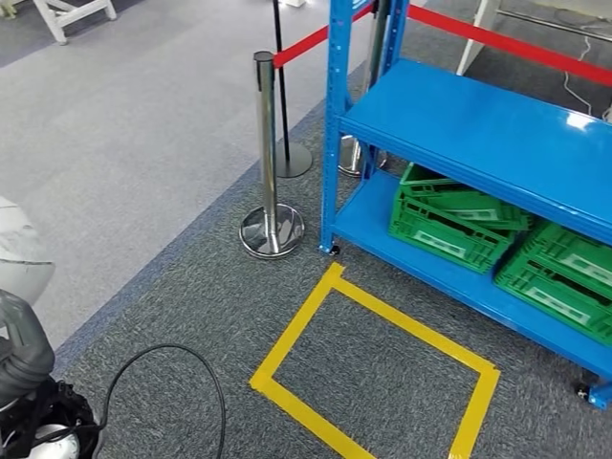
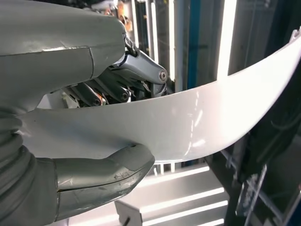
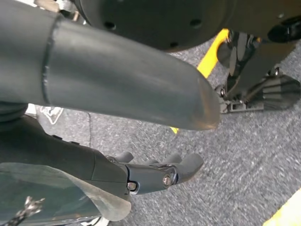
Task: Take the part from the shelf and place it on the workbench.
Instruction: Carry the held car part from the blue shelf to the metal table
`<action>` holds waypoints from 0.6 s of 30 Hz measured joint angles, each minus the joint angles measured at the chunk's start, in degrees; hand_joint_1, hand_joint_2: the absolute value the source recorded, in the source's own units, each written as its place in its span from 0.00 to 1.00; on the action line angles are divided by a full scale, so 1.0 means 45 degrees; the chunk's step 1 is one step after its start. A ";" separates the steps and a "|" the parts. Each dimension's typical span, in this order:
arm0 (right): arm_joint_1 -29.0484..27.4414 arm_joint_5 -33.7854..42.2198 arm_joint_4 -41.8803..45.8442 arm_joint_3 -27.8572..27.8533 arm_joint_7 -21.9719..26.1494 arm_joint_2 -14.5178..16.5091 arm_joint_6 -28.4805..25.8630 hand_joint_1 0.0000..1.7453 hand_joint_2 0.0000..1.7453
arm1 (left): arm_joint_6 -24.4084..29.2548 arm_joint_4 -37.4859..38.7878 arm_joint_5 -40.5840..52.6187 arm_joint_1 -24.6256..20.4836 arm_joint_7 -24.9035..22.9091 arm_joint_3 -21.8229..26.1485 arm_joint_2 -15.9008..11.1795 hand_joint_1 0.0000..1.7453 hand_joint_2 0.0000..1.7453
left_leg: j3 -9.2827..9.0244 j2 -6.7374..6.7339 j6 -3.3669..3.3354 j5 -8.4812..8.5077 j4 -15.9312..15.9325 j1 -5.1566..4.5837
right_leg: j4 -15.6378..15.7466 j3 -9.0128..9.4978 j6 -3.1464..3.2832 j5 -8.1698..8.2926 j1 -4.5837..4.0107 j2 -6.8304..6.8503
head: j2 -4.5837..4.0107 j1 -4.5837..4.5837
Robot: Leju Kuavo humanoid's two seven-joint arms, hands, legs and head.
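Observation:
The part is a long, curved, glossy white panel [image 2: 199,117]. My left hand [image 2: 106,117] grips it, with the thick thumb [image 2: 106,172] under one face and the darker fingers [image 2: 142,70] over the other. In the head view, at the lower left edge, the same left hand [image 1: 25,349] is a grey shape beneath a rounded white piece of the part [image 1: 18,253]. My right hand [image 3: 149,136] hangs over grey carpet, fingers [image 3: 170,172] stretched out and apart from the thumb [image 3: 124,75], holding nothing. The blue shelf [image 1: 491,134] stands at the upper right.
Two green crates [image 1: 448,215] [image 1: 563,277] sit on the shelf's bottom board. A yellow tape rectangle [image 1: 303,320] marks the carpet in front of it. A chrome stanchion [image 1: 269,163] with a red belt [image 1: 310,40] stands left of the shelf. A black cable [image 1: 173,352] loops on the floor.

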State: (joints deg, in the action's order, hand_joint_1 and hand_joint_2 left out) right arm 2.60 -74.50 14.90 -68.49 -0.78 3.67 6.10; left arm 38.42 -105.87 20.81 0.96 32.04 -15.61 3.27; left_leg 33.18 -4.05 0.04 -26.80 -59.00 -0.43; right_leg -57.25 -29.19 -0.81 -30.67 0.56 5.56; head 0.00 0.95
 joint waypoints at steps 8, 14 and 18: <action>0.0049 0.0251 -0.0085 -0.0019 -0.1041 0.0012 0.0631 0.00 0.00 | -0.0004 0.0311 -0.0159 -0.0240 0.0007 -0.0101 -0.0038 1.00 1.00 | 0.0072 0.0911 -0.0459 0.0107 0.0271 0.0038 | -0.2808 -0.1326 -0.0304 -0.1566 0.0020 -0.1056 | 0.0000 0.0148; 0.0005 0.0269 -0.0138 -0.0016 -0.1332 0.0017 0.0952 0.00 0.00 | -0.0004 0.0544 -0.0234 -0.0342 0.0007 -0.0158 -0.0069 1.00 1.00 | 0.0089 0.1968 -0.0433 0.0098 0.0131 0.0013 | -0.0910 -0.0833 -0.0148 0.0099 0.0068 -0.1982 | 0.0000 0.0147; 0.0015 0.0296 -0.0175 -0.0016 -0.1476 0.0062 0.1180 0.00 0.00 | 0.0000 0.0619 -0.0307 -0.0426 0.0016 -0.0216 -0.0094 1.00 1.00 | 0.0299 0.2485 -0.0129 0.0188 0.0058 0.0106 | -0.0224 -0.0434 0.0027 0.0225 0.0056 -0.2040 | 0.0000 0.0146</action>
State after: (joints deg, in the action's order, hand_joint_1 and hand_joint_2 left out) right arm 2.67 -73.17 14.11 -68.57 -7.42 3.95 11.42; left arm 38.42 -103.08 19.43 -0.96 32.11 -16.58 2.85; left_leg 34.52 7.13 -0.54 -25.96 -58.74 0.05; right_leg -58.26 -31.14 -0.69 -29.65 0.81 -3.61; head 0.00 1.61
